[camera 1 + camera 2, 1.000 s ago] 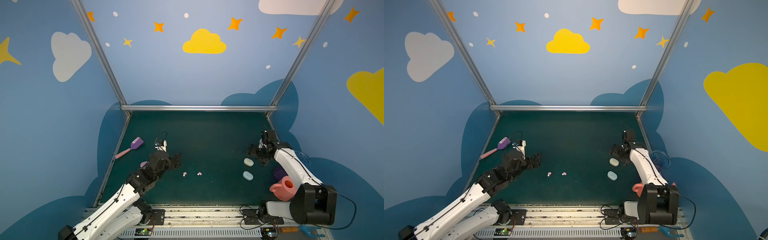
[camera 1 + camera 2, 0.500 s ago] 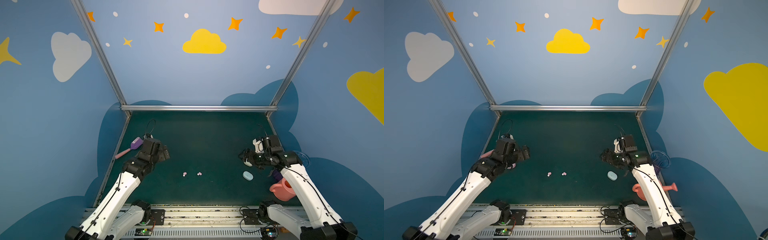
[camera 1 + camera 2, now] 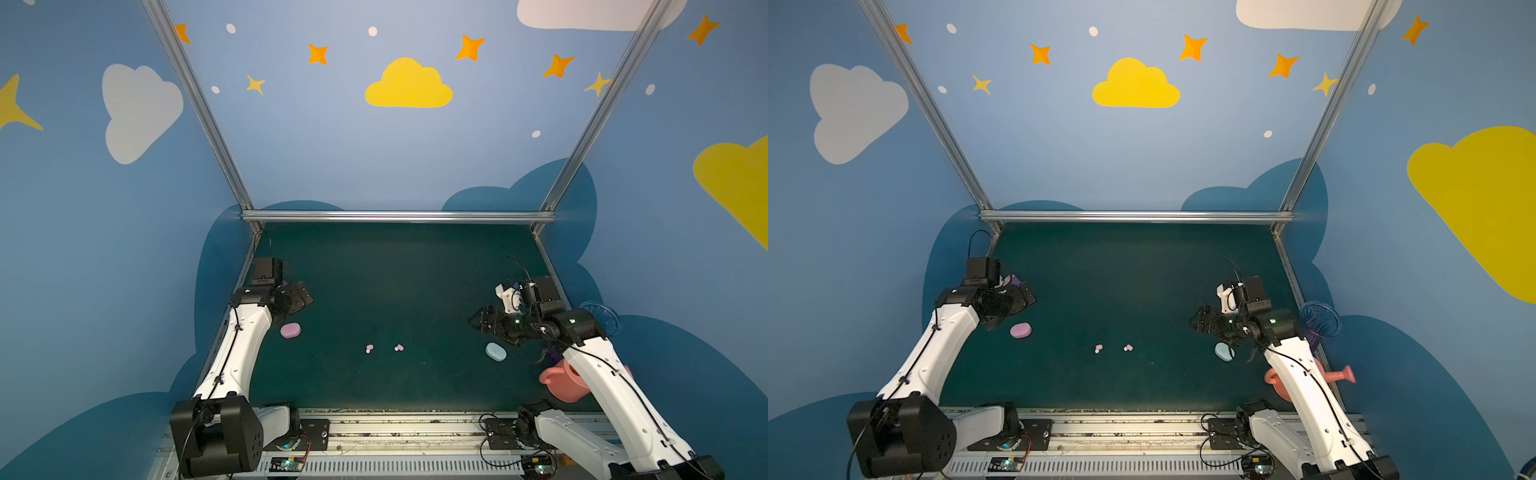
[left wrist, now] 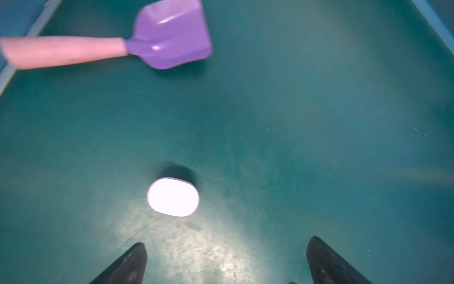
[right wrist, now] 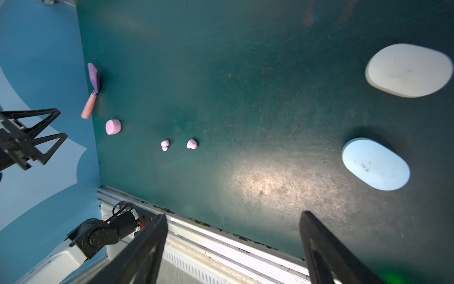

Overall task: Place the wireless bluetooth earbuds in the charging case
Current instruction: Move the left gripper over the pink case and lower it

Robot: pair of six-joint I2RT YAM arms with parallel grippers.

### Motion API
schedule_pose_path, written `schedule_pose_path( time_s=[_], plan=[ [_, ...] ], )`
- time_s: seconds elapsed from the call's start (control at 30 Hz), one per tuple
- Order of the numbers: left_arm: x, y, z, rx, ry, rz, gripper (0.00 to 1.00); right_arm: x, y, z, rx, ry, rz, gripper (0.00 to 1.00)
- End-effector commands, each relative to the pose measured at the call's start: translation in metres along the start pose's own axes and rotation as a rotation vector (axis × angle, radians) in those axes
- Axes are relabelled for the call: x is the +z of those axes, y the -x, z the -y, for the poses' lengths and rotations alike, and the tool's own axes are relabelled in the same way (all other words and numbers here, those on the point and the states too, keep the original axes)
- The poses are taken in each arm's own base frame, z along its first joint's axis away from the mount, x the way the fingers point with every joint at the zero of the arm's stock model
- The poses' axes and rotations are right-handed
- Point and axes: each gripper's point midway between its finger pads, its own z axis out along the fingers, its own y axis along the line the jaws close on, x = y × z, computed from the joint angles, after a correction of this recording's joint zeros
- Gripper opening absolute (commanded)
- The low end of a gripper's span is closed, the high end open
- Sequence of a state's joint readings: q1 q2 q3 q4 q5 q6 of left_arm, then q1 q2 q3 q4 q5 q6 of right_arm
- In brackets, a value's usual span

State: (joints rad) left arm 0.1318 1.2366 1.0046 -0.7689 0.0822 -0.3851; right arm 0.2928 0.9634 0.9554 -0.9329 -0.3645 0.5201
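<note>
No insertion yet: two tiny pink bean-shaped plastic earbuds [image 5: 165, 143] lay loose on green surface [image 3: 395, 282] between left claw [image 4: 226, 241] and right claw [image 5: 233, 214], both wide open and empty, pink oval plastic case [image 3: 290, 331] near left looked shut.

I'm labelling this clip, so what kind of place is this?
Likely a robot test cell dressed as a playroom: white arms mounted on a front rail, a green mat, and blue walls with painted clouds.
</note>
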Motion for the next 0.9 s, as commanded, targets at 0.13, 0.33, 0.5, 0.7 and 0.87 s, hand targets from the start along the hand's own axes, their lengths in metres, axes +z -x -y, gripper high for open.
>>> schedule_pose_path(
  time_s=[0.13,0.33,0.5,0.7,0.87],
  plan=[
    [0.026,0.009,-0.025,0.025,0.098,-0.093,0.97,0.006,-0.005,-0.012,-0.026,0.069,-0.048,0.83],
    [0.050,0.006,-0.042,0.011,0.154,-0.228,0.87,0.005,-0.008,-0.013,-0.031,0.082,-0.044,0.82],
    [0.066,0.004,-0.054,0.038,0.237,-0.312,0.84,0.001,-0.010,-0.016,-0.039,0.103,-0.039,0.82],
    [0.080,0.001,-0.064,0.030,0.304,-0.371,0.82,-0.003,-0.010,-0.020,-0.050,0.124,-0.034,0.82],
    [0.085,-0.002,-0.071,-0.014,0.337,-0.364,0.79,-0.006,-0.010,-0.021,-0.060,0.132,-0.023,0.82]
  ],
)
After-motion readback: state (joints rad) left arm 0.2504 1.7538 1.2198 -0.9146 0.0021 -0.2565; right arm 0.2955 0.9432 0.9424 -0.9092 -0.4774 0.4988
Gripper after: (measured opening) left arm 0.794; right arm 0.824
